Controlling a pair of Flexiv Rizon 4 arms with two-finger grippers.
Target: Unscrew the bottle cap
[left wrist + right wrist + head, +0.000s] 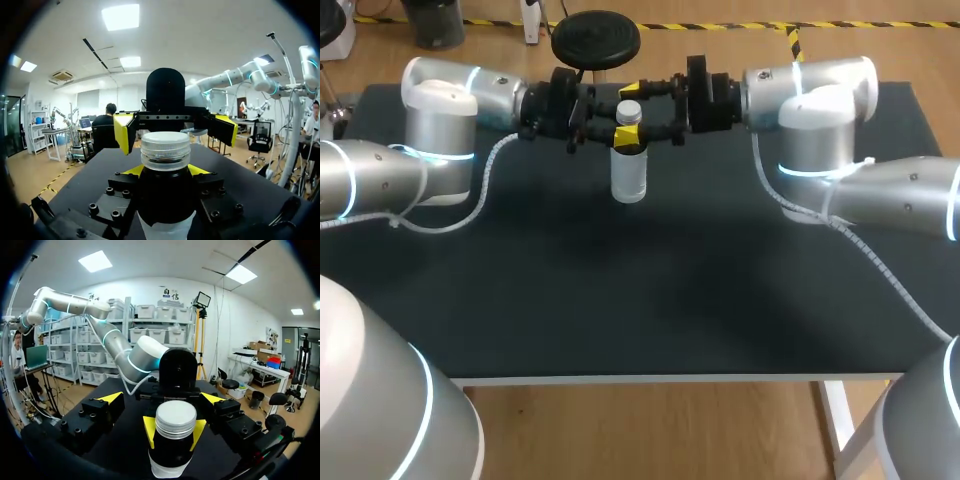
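A small clear bottle (628, 178) with a white ribbed cap (629, 108) stands upright on the black table, toward the far side. My left gripper (626, 135) comes in from the left and is shut on the bottle's neck just under the cap; in the left wrist view its yellow fingertips (132, 171) press the dark neck (165, 192) from both sides. My right gripper (638, 112) comes in from the right at cap height. It is open wide, its yellow fingertips (111, 397) standing well apart on either side of the cap (175, 419) without touching it.
The black table top (650, 300) stretches wide between the bottle and the front edge. My two arms' grey elbows (440, 130) (815, 140) stand at the far left and far right, with white cables trailing onto the table.
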